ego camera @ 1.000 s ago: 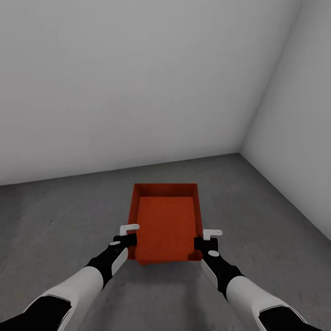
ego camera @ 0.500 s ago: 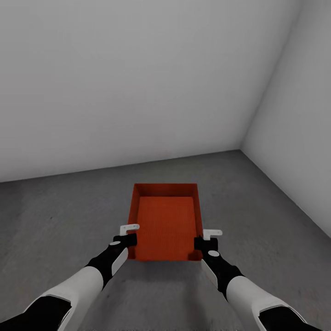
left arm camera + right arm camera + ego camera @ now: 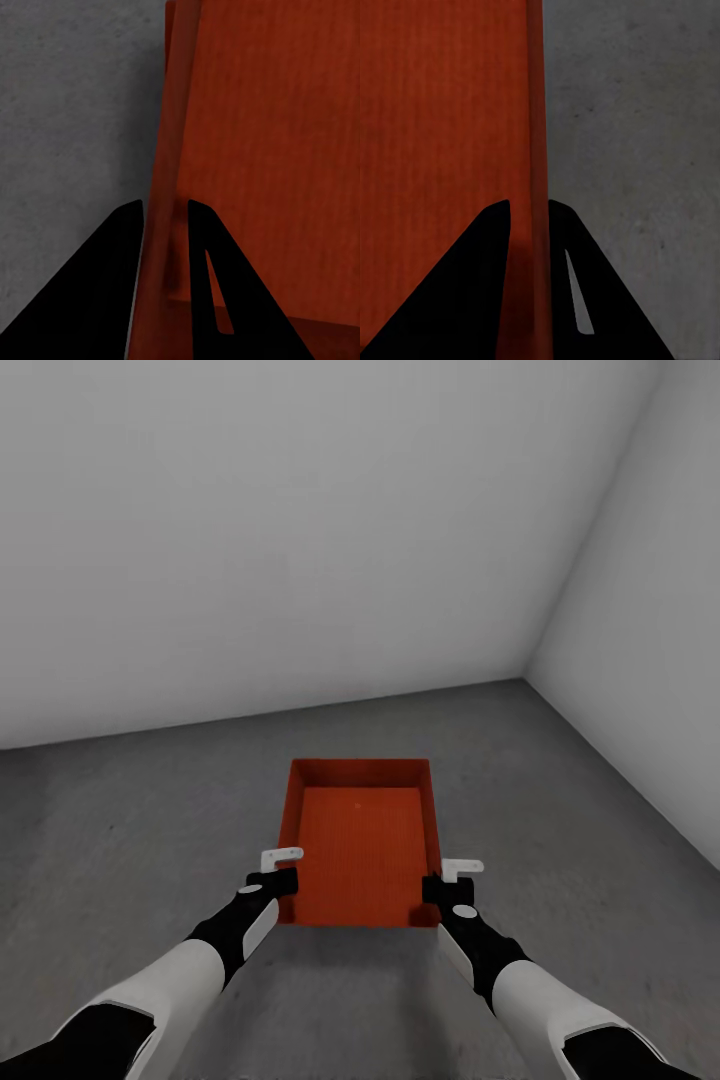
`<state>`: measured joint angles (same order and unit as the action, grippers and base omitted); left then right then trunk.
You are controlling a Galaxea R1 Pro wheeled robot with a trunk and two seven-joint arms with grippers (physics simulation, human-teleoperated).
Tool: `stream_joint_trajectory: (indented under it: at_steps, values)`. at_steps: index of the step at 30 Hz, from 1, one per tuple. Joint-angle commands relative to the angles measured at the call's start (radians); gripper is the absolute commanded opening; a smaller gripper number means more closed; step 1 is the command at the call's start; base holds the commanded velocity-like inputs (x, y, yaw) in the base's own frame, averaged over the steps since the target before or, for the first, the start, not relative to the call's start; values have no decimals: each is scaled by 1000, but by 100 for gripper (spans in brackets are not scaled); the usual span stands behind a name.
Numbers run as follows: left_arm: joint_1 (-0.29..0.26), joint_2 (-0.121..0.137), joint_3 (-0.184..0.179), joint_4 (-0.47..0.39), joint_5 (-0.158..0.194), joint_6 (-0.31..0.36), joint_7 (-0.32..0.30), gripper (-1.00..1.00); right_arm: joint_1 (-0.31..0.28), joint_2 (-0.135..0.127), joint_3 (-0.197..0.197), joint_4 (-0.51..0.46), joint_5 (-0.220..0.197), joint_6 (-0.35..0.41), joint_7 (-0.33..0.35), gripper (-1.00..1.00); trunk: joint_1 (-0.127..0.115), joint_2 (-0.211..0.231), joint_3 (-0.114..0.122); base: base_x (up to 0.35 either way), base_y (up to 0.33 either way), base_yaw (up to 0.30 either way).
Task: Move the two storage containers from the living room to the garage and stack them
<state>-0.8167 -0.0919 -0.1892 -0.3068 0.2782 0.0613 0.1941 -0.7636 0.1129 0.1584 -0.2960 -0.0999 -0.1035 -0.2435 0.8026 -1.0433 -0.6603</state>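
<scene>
One red-orange open-topped storage container [image 3: 360, 840] lies lengthwise ahead of me, low over the dark concrete floor [image 3: 120, 840] of the garage. I cannot tell whether it touches the floor. My left gripper [image 3: 283, 880] is shut on its left wall near the near corner, and my right gripper [image 3: 440, 888] is shut on its right wall. In the left wrist view the container's wall [image 3: 169, 150] runs between the black fingers of the left gripper [image 3: 165, 206]. In the right wrist view the wall [image 3: 535, 112] stands between the fingers of the right gripper [image 3: 529, 206].
A white back wall [image 3: 300, 540] meets a white side wall [image 3: 650, 660] in a corner ahead on the right. Bare grey floor spreads to the left, to the right and beyond the container.
The foot of the back wall has slid slightly up the picture, so the camera has moved. A red-orange sliver below the container's near edge showed a second ago and is now hidden. Both grippers keep their hold.
</scene>
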Motion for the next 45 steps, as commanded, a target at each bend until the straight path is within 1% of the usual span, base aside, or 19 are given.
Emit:
stream_joint_trajectory:
  at_steps: [1, 45]
  values:
    - [1, 49, -4, 34, 4, 6, 14, -100, -2, -1, -30, -3, 5, -7, -34, -100, 0, -1, -2, 0, 0, 0]
    - [0, 49, -4, 34, 4, 6, 14, -100, -2, -1, -30, -3, 6, -7, -34, -100, 0, -1, -73, 0, 0, 0]
